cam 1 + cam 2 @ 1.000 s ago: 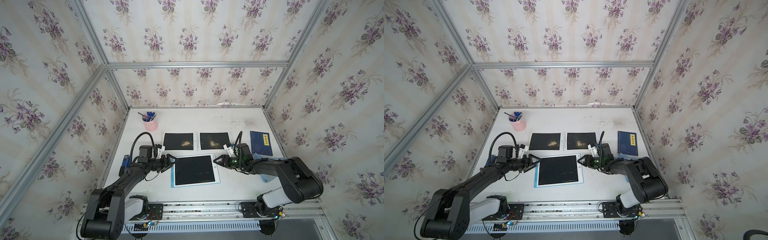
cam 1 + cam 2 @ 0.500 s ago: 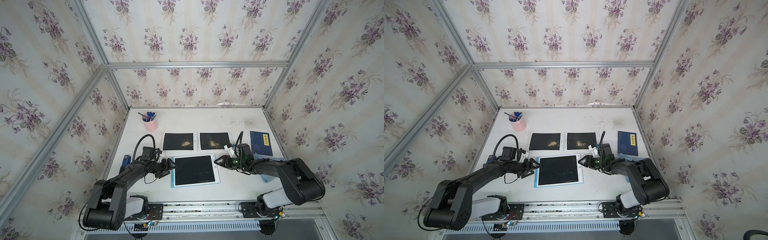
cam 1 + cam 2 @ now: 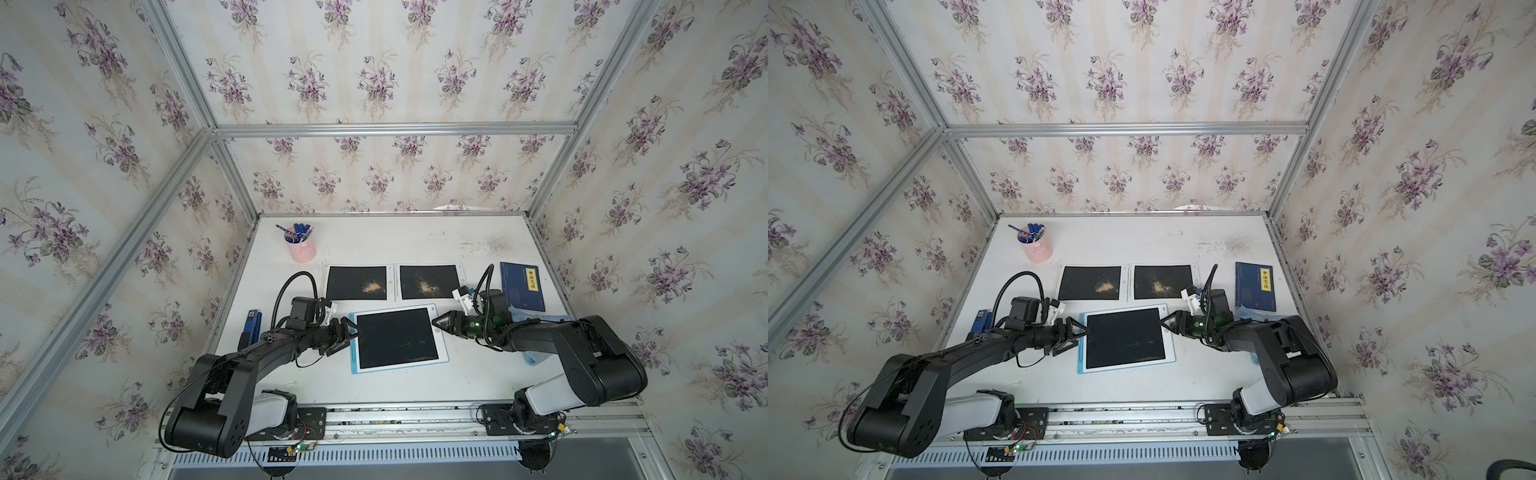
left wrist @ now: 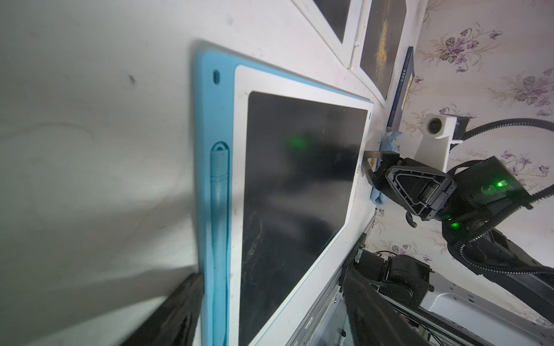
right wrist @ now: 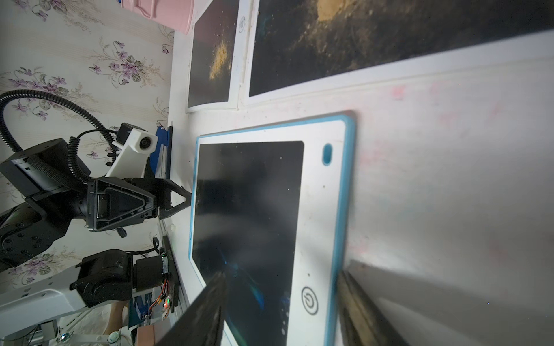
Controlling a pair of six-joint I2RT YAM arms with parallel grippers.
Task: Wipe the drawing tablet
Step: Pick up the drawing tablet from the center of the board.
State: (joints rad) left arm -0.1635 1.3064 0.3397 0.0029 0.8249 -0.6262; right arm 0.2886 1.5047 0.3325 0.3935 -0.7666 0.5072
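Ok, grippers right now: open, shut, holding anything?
Left gripper: open, empty, at the drawing tablet's edge.
Right gripper: open, empty.

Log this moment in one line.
tablet: flat, faint marks | left gripper: open, at its edge | right gripper: open, at opposite edge | cloth: by book, unheld

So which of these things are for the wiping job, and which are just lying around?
For the job:
drawing tablet, blue cloth

Just lying about:
pink pen cup, blue book, blue stapler, two dusty black boards
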